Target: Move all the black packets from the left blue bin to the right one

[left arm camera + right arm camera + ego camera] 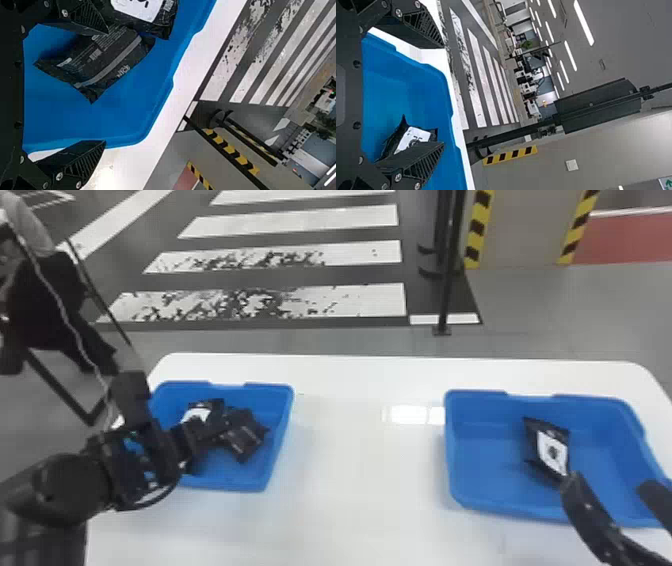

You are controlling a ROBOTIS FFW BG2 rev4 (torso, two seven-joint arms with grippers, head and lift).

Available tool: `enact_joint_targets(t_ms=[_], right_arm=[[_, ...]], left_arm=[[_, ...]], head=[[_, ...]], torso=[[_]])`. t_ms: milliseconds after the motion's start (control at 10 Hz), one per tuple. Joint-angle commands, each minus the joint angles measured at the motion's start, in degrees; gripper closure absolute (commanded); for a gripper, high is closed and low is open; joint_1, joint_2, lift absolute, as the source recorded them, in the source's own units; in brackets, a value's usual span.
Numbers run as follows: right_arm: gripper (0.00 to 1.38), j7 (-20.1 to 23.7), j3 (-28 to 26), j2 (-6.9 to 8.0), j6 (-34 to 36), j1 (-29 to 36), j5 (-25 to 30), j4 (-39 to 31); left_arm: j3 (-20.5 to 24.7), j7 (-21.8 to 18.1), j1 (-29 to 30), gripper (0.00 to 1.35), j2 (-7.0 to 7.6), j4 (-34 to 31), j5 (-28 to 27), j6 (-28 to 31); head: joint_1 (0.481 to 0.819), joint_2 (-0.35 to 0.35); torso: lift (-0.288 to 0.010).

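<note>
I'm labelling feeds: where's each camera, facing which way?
Head view: on the head, facing forward and down at left bin and right bin; left arm and right claw show.
Left wrist view: on that wrist, facing left bin; left claw shows.
Right wrist view: likewise, across right bin; right claw shows.
Head and left wrist views share black packets.

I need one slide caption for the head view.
Black packets in the left blue bin, another packet in the right bin, robot arms at both.

Grey floor [530,305] (white-striped) beyond the white table [360,470].
</note>
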Motion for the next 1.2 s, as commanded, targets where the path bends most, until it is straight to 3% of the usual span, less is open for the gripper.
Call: enact_joint_targets(t_ms=[0,500,800,1000,1100], right_arm=[[0.17,0.29,0.0,0.0,0.49,-0.13,-0.91,0.53],[0.19,1.52,0.0,-0.18,2.18,-0.98,-3.76,2.78],[0.2,2.49,0.0,-0.35,3.87,-1.54,-5.25,4.04],[0.2,2.93,0.0,-0.44,4.43,-1.82,-5.82,4.46],[0.2,3.28,0.0,-0.44,4.99,-2.1,-6.28,5.03]], left_arm=[[-0.48,2.39,-0.63,0.18,-0.65,1.43,0.73,1.33],[-2.88,8.1,-5.13,0.18,-0.04,6.91,0.96,0.63],[-3.11,11.44,-7.66,0.25,-0.04,11.7,2.44,0.63],[-3.45,13.11,-9.49,0.38,0.14,15.07,3.82,0.35],[-3.91,13.46,-10.05,0.64,0.49,16.62,3.82,0.91]], head=[[0.695,0.145],[0.695,0.142],[0.695,0.148],[0.695,0.153],[0.695,0.153]], torso=[[-0.145],[-0.145],[-0.145],[-0.145],[-0.145]])
